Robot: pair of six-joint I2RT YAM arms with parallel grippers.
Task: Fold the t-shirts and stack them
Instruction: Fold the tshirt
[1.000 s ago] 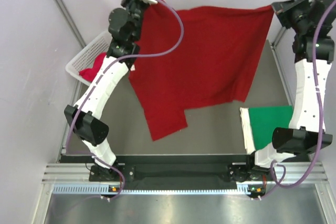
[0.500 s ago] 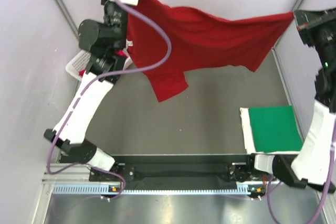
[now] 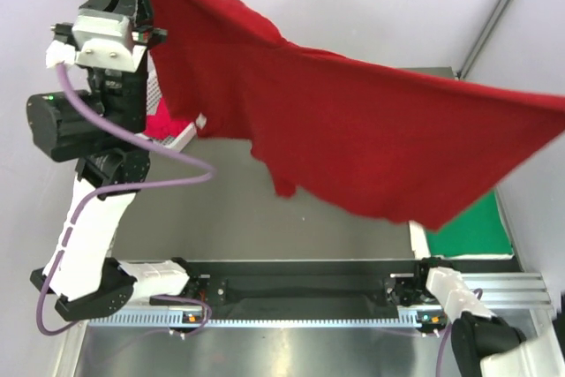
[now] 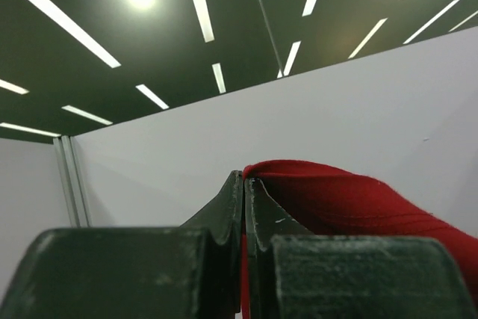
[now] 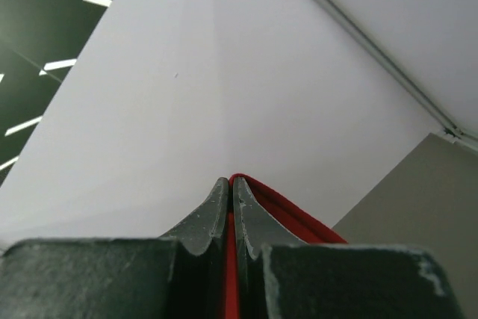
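- red shirt [image 3: 353, 139] is up in the air over the table [image 3: 221, 218], pulled wide between both arms, probably to flatten it before laying down.
- left gripper [image 4: 243, 181] pinches its far-left end; right gripper [image 5: 230, 183] pinches the right end.
- green shirt [image 3: 472, 227] lies flat near right.
- basket [image 3: 187, 132], left: more reddish cloth [image 3: 169, 119] inside.
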